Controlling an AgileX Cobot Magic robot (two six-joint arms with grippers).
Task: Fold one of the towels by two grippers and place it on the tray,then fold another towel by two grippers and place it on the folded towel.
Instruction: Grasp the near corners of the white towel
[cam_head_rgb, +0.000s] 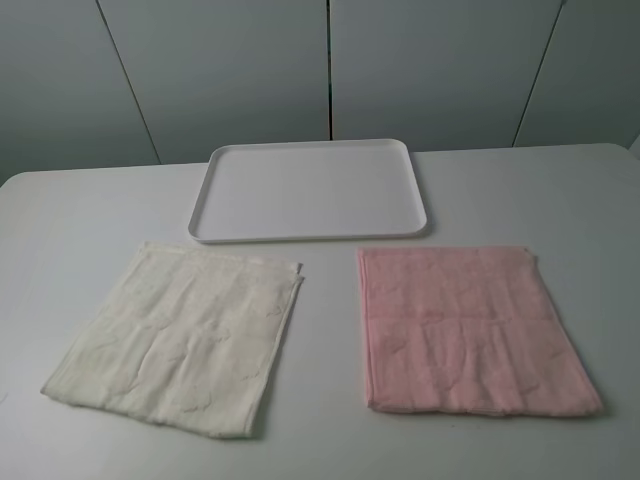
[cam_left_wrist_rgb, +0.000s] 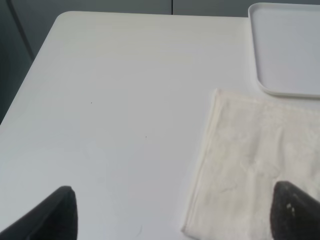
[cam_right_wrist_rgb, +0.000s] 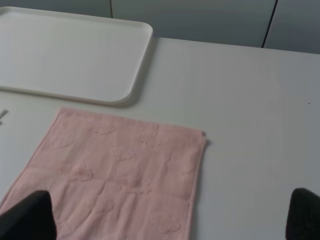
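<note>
A cream towel (cam_head_rgb: 180, 335) lies flat on the white table at the front left. A pink towel (cam_head_rgb: 470, 330) lies flat at the front right. A white tray (cam_head_rgb: 310, 238) stands empty behind them in the middle. Neither gripper shows in the exterior view. In the left wrist view my left gripper (cam_left_wrist_rgb: 177, 220) is open and empty, its dark fingertips (cam_left_wrist_rgb: 60, 215) wide apart, above the cream towel's (cam_left_wrist_rgb: 250, 165) outer edge. In the right wrist view my right gripper (cam_right_wrist_rgb: 167, 220) is open and empty over the pink towel (cam_right_wrist_rgb: 120, 175).
The tray shows in both wrist views, in the left one (cam_left_wrist_rgb: 280, 92) and in the right one (cam_right_wrist_rgb: 75, 55). The table (cam_head_rgb: 560, 200) has rounded back corners, with grey wall panels behind. The towels lie a hand's width apart.
</note>
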